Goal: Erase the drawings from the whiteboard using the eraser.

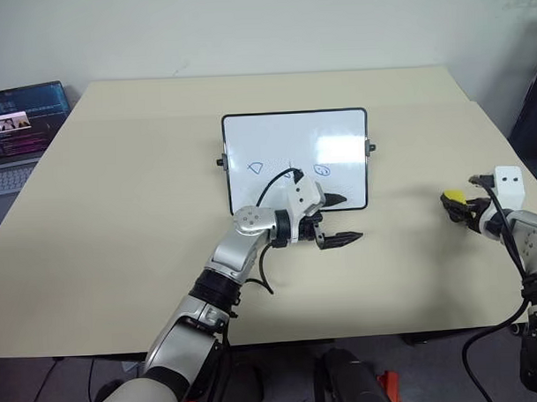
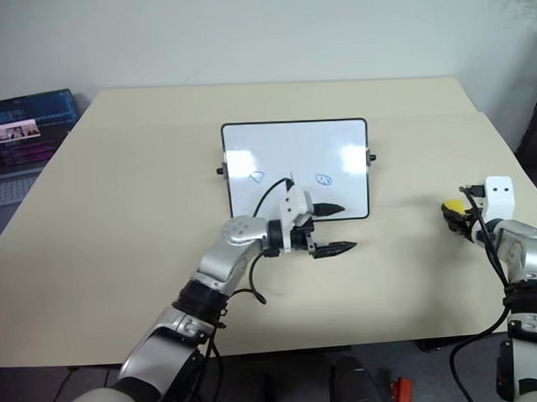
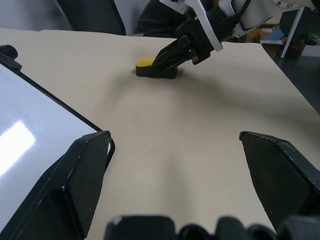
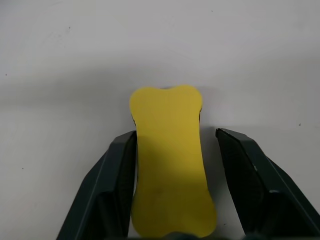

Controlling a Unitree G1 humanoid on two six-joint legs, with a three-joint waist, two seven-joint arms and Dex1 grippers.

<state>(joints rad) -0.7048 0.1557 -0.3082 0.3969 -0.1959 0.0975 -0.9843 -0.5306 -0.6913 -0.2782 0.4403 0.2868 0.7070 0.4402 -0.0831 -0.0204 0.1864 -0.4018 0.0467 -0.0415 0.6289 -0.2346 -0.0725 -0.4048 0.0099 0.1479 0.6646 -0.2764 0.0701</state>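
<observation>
Beige worktop point(image 1: 119, 215) carries the whiteboard point(image 1: 295, 138) with blue drawings point(image 1: 289, 169); left claw point(image 1: 340, 219) spread at its near edge. Right wrist view: yellow bone-shaped eraser point(image 4: 170, 160) lies between the right claw point(image 4: 175, 195) fingers, one touching, one apart.

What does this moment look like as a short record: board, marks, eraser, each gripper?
whiteboard: flat on the tan table, mid-table
drawings: blue doodles unerased on the board's near half
eraser: yellow, on the table off to the board's right, not on the board
right gripper: jaws straddle the eraser; one finger at its side, a gap at the other
left gripper: jaws open, empty, at the board's near right corner
laptop: at the table's far left
</observation>
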